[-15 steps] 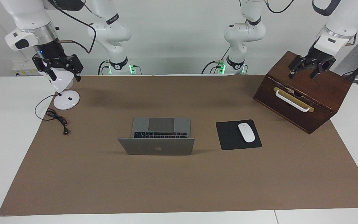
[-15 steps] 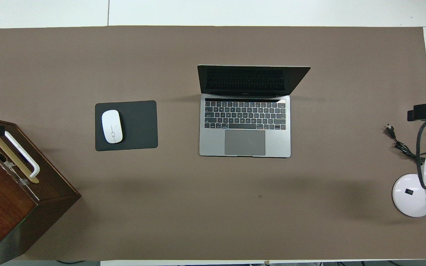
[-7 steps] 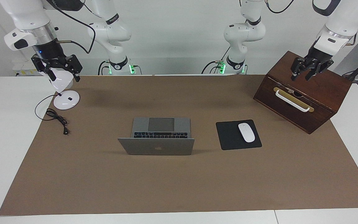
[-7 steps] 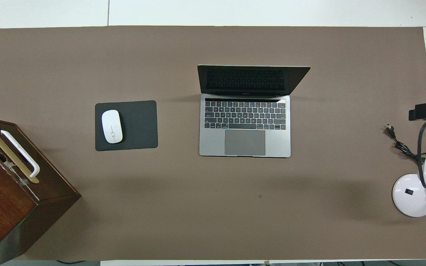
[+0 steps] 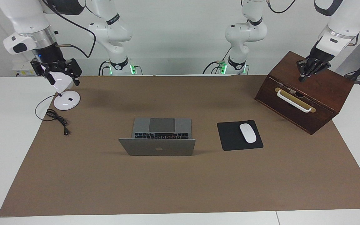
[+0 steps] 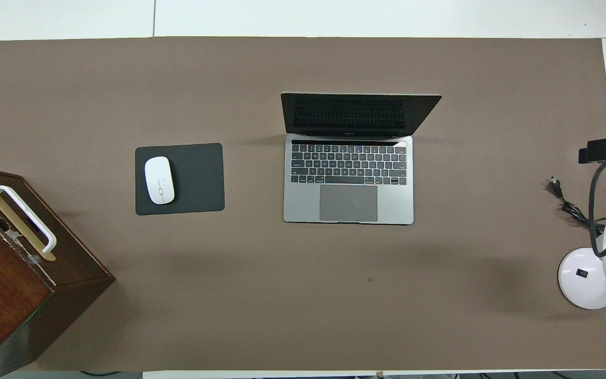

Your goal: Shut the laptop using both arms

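The laptop (image 5: 157,137) stands open mid-table, beside the mousepad (image 5: 230,137). The right gripper (image 5: 62,74), spread open, hangs over the lamp (image 5: 64,97); the left gripper (image 5: 308,68), fingers together, over the wooden box (image 5: 320,90). Both should meet the lid's top edge evenly.

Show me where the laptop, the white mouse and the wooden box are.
laptop (image 6: 349,202): overhead view, on the grey trackpad.
white mouse (image 5: 247,132): facing view, on the middle of its top shell.
wooden box (image 5: 295,111): facing view, on the front panel under the white handle.
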Controlling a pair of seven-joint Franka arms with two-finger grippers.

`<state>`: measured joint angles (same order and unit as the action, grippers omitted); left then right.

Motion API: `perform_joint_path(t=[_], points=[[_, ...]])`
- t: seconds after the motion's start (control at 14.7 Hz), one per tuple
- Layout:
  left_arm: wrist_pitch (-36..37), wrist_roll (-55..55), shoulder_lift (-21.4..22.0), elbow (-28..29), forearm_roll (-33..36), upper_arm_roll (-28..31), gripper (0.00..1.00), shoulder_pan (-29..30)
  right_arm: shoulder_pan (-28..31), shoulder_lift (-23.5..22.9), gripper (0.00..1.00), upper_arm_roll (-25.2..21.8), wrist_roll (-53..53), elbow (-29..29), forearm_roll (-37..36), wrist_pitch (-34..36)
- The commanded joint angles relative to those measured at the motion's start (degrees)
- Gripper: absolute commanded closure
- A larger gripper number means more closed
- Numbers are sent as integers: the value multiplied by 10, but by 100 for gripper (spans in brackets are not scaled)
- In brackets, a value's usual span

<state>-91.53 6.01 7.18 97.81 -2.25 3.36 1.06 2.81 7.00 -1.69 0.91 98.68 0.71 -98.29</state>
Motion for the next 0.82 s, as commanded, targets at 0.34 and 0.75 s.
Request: perform_joint_path(t=[0.34,0.75], points=[[-45,-4,-6,-3,12,-4,100,-6,5,-1,1,5,-16,3,-12,-17],[-151,-4,13,64,8,-10,100,-25,10,-1,1,5,-23,1,-12,-16]])
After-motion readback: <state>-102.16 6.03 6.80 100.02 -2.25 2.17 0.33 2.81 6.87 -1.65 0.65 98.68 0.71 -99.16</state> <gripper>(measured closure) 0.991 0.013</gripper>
